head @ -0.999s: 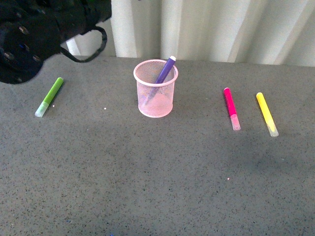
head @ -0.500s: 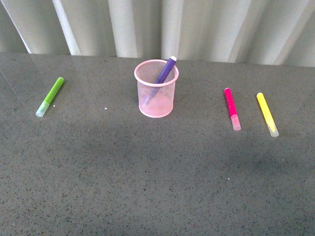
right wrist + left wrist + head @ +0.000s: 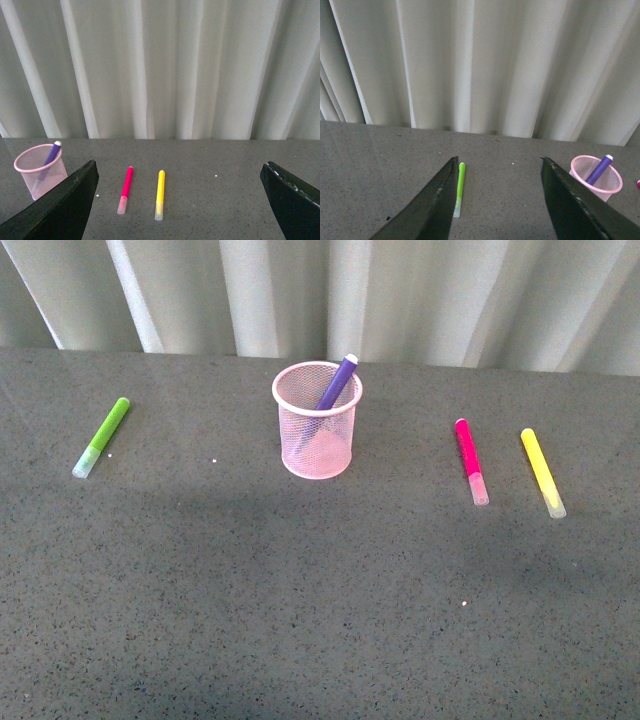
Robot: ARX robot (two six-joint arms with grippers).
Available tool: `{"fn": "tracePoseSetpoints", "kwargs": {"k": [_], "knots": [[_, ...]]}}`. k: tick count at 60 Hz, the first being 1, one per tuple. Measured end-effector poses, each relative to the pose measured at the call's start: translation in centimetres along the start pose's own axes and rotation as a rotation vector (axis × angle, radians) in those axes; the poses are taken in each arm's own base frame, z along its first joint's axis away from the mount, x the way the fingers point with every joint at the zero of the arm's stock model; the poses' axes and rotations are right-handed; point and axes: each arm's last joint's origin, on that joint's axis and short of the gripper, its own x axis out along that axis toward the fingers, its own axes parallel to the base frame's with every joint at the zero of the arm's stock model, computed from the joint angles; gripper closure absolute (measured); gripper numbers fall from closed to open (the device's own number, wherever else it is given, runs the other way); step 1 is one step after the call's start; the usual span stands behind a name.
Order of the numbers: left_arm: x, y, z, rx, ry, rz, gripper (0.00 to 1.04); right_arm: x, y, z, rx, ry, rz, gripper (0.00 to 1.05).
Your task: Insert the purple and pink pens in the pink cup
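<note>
One of two done. Left gripper (image 3: 499, 161) jaws apart, empty. Purple pen (image 3: 337, 383) leans inside pink cup (image 3: 300, 455), mid-table. Pink pen (image 3: 470, 460) lies flat well to its right, just left of yellow marker (image 3: 542, 472). Right gripper (image 3: 181, 166) jaws apart, empty; likely it grabs the pink pen next.
</note>
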Motion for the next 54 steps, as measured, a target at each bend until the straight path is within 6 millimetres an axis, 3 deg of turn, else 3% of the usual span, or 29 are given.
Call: {"fn": "tracePoseSetpoints", "kwargs": {"k": [8, 11, 29, 54], "knots": [[-1.3, 0.0, -0.7, 0.011, 0.004, 0.000, 0.95, 0.0, 0.0, 0.0, 0.000, 0.000, 0.000, 0.07], [-1.6, 0.0, -0.8, 0.011, 0.003, 0.000, 1.01, 0.0, 0.0, 0.0, 0.000, 0.000, 0.000, 0.07], [-3.1, 0.1, -2.0, 0.019, -0.007, 0.001, 1.01, 0.0, 0.0, 0.0, 0.000, 0.000, 0.000, 0.07], [-4.7, 0.0, -1.7, 0.019, -0.019, 0.000, 1.01, 0.0, 0.0, 0.0, 0.000, 0.000, 0.000, 0.07]]}}
